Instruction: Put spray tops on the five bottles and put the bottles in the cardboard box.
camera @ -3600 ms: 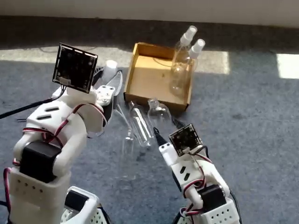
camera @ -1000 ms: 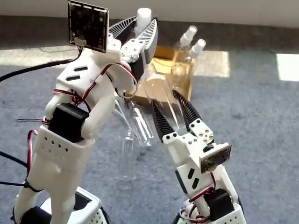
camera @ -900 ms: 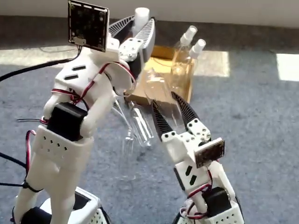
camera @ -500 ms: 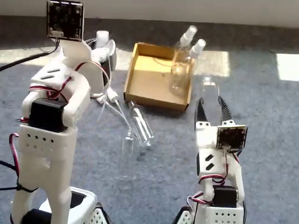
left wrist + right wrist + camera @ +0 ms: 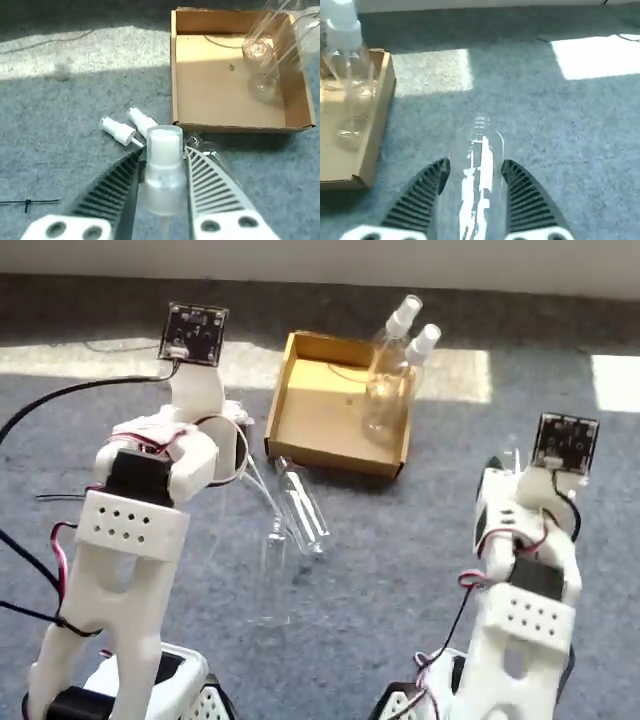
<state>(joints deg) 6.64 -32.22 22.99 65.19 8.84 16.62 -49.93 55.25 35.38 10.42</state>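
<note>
Cardboard box (image 5: 322,410) sits open side up on grey carpet (image 5: 560,390), ahead of both arms. Inside it stand 2 capped bottles (image 5: 385,390), upright & close together against the wall on the right arm's side, each w/ a white spray top on. Left claw (image 5: 162,150) is narrowed onto a loose white spray top (image 5: 164,172), a finger on each side, cap end pointing away from the wrist. It's held above the carpet just off the box's wall on the left arm's side. Under it on the carpet lie 2 spare spray tops (image 5: 120,131), side by side, just beside the box's near corner; can't tell if they touch. A black cable tie (image 5: 29,202) lies on the carpet well apart from them. Right claw (image 5: 475,165) grips a clear bottle (image 5: 479,142) w/o a top, fingers either side of the body, bare threaded neck pointing away from the wrist. It's over open carpet, off to the side of the box & apart from it. In the high view 2 more uncapped bottles lie flat on the carpet btwn the arms. The slanted bottle (image 5: 300,505) has one end near the box's near wall. The faint bottle (image 5: 268,575) lies just beside it, closer to the arm bases.
</note>
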